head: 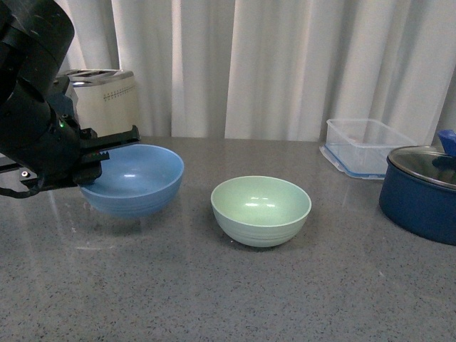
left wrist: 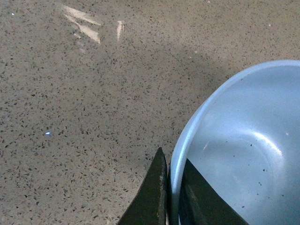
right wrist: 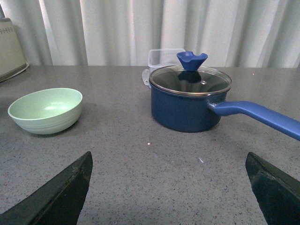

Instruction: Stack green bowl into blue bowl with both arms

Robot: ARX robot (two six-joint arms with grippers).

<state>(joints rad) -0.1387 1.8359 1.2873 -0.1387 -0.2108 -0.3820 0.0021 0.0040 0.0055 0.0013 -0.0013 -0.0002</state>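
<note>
The blue bowl is at the left, held a little above the grey table. My left gripper is shut on its left rim. In the left wrist view the two black fingers pinch the rim of the blue bowl, one finger inside and one outside, with the gripper over the speckled tabletop. The green bowl stands upright and empty in the middle of the table, and also shows in the right wrist view. My right gripper is open and empty, low over the table; it is not in the front view.
A dark navy pot with glass lid stands at the right; its long handle shows in the right wrist view. A clear plastic container sits behind it. A cream toaster stands at the back left. White curtains hang behind.
</note>
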